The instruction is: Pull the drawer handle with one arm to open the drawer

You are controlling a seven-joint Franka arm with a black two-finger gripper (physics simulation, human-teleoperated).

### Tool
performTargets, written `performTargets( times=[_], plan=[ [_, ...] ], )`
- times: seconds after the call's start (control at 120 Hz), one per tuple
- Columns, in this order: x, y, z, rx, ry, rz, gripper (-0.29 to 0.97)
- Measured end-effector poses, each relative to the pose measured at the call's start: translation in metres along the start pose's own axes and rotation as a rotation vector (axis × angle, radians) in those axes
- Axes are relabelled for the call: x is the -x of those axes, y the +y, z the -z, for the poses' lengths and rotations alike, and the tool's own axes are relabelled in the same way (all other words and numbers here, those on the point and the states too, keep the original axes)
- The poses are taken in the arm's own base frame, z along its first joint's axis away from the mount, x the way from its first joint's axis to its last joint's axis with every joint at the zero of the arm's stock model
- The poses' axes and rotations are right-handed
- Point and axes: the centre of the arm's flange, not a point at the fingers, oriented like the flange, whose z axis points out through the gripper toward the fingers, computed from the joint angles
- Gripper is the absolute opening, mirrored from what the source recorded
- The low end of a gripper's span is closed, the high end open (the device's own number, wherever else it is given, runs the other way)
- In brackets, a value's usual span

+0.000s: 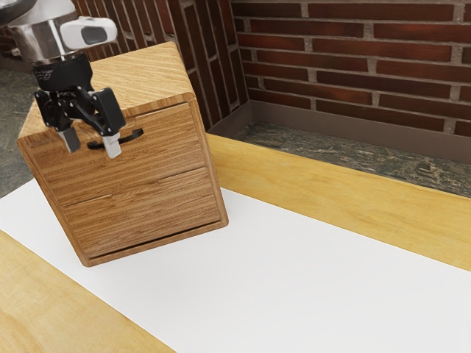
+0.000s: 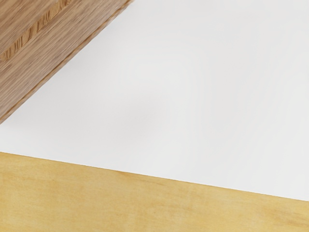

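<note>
The cabinet [image 1: 147, 206] stands on the table [image 1: 309, 287] at the left of the frame. Its 2 drawers sit flush and shut. The claw [image 1: 92, 145] hangs at upper left with its fingers apart, directly in front of the upper drawer [image 1: 168, 147] and its handle [image 1: 132, 135], clamping nothing. Judged status: approach stage only. Gripping and pulling are not yet done.

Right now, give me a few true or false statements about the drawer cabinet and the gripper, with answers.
1. The gripper is open, in front of the handle of the upper drawer. True.
2. The upper drawer is pulled halfway out. False: it sits flush with the cabinet front.
3. The cabinet stands on a white tabletop. True.
4. The wall behind is plain white plaster. False: it is a brick wall.
</note>
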Motion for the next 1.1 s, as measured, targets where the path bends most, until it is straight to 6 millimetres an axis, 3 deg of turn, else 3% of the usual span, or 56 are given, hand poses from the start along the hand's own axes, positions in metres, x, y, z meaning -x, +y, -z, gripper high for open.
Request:
performTargets(
  times=[0.158,0.242,0.3,0.417,0.475,0.533,0.583,0.633,0.792,0.933,1.1],
  plan=[
    [-0.014,0.036,0.004,-0.020,0.095,-0.058,0.68],
    [-0.006,0.056,0.012,-0.021,0.109,-0.075,0.68],
    [-0.001,0.064,0.024,-0.153,0.168,-0.103,0.68],
    [0.004,0.120,0.024,-0.346,0.224,-0.250,0.68],
    [0.009,0.136,0.017,-0.398,0.215,-0.295,0.68],
    [0.017,0.120,-0.002,-0.455,0.193,-0.316,0.68],
    [0.012,0.094,-0.014,-0.490,0.189,-0.314,0.68],
    [0.006,0.081,-0.028,-0.515,0.191,-0.341,0.68],
    [-0.009,0.037,-0.033,-0.487,0.233,-0.389,0.68],
    [-0.001,0.026,-0.040,-0.466,0.256,-0.498,0.67],
    [-0.002,0.021,-0.057,-0.467,0.270,-0.606,0.52]
  ],
)
